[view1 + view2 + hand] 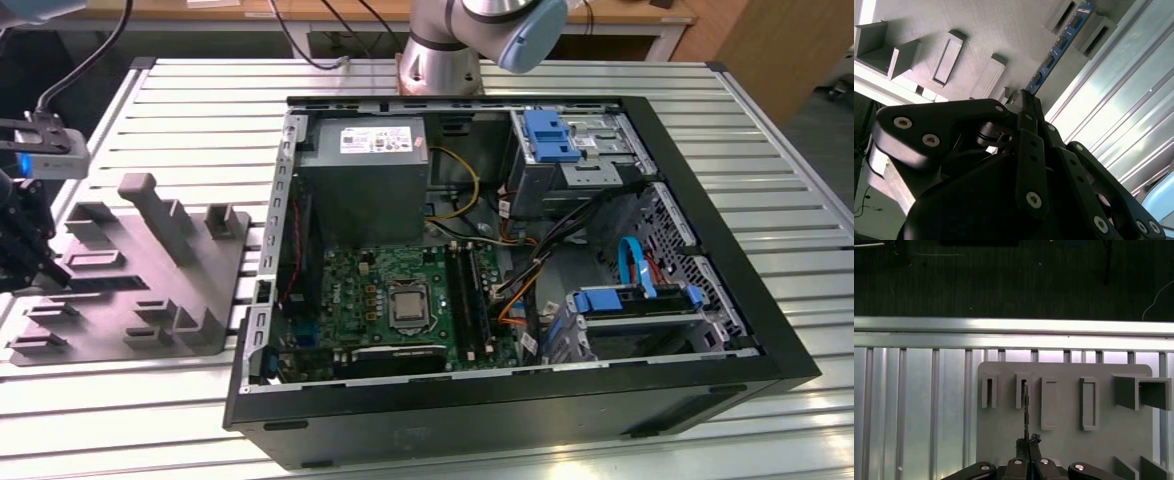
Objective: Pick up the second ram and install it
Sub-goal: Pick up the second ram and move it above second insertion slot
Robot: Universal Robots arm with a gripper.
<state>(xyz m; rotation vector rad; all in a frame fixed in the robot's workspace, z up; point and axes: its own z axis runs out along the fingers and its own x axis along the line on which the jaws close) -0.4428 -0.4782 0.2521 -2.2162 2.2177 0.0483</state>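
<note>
We see bright, even overhead light. Glare streaks the counter slats in the second wrist view, the second ram gleams blue, and the fingers lie in shadow.

White label on the power supply; its print is unreadable.

You are looking at one open computer case, one grey fixture and two robot arms. Inside the case you are seeing one power supply, one motherboard and two blue drive brackets. In the second wrist view you are seeing one gripper and one ram stick.
</note>
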